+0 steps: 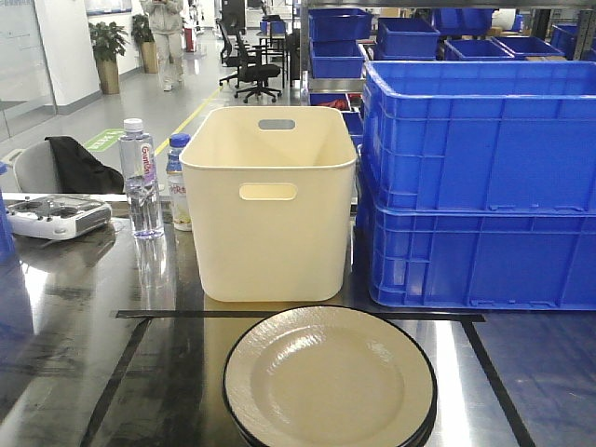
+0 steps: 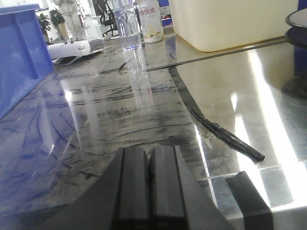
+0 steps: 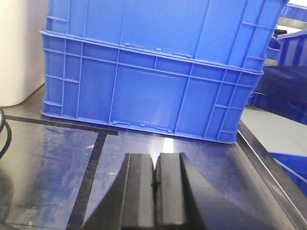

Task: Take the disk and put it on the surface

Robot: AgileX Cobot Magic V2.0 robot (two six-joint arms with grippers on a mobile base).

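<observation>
The disk (image 1: 329, 377) is a cream plate with a black rim, lying on a small stack at the near middle of the surface (image 1: 84, 354), a shiny grey metal tabletop with black tape lines. The stack's rim shows at the right edge of the left wrist view as the disk (image 2: 298, 21), and as a dark arc at the left edge of the right wrist view. My left gripper (image 2: 149, 155) is shut and empty, low over the surface (image 2: 120, 110), left of the stack. My right gripper (image 3: 157, 160) is shut and empty over the surface (image 3: 43, 158), right of the stack.
A cream bin (image 1: 270, 200) stands just behind the plates. Two stacked blue crates (image 1: 480, 186) are at the right. Two bottles (image 1: 142, 177) and a white controller (image 1: 56, 216) sit at the left. Another blue crate (image 2: 19, 52) flanks my left gripper. A black tape line lies ahead.
</observation>
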